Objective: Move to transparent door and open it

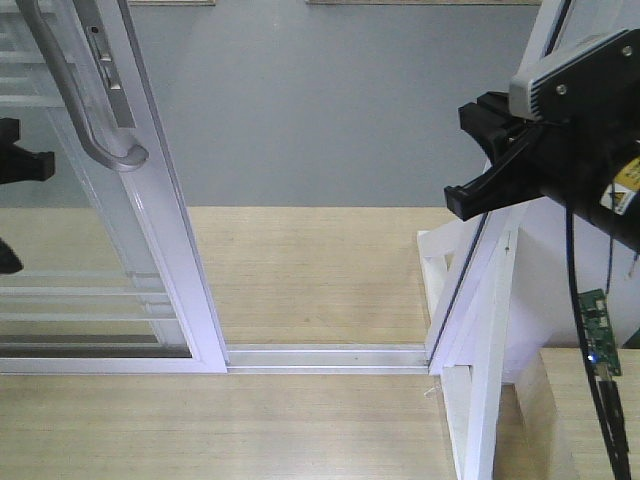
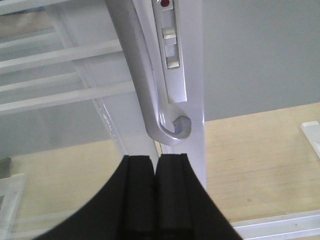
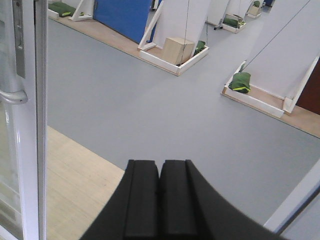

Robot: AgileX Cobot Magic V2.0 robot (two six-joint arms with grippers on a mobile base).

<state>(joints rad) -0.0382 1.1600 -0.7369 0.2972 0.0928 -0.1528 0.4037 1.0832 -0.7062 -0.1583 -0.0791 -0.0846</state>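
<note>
A wide gap lies between the white-framed transparent door (image 1: pixel 120 240) at left and the bare white frame post (image 1: pixel 480 300) at right. Its curved silver-grey pull handle (image 2: pixel 150 85) ends just above the left gripper (image 2: pixel 156 165), fingers pressed together, empty. The right gripper (image 3: pixel 160 170) is likewise closed.

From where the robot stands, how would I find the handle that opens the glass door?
Look for the transparent door, the tall white-framed glass panel with thin white bars, at the left of the front view. On its right-hand frame edge runs the pull handle, long, silver-grey and curving into a hook, beside a narrow lock plate with a red dot.
</note>
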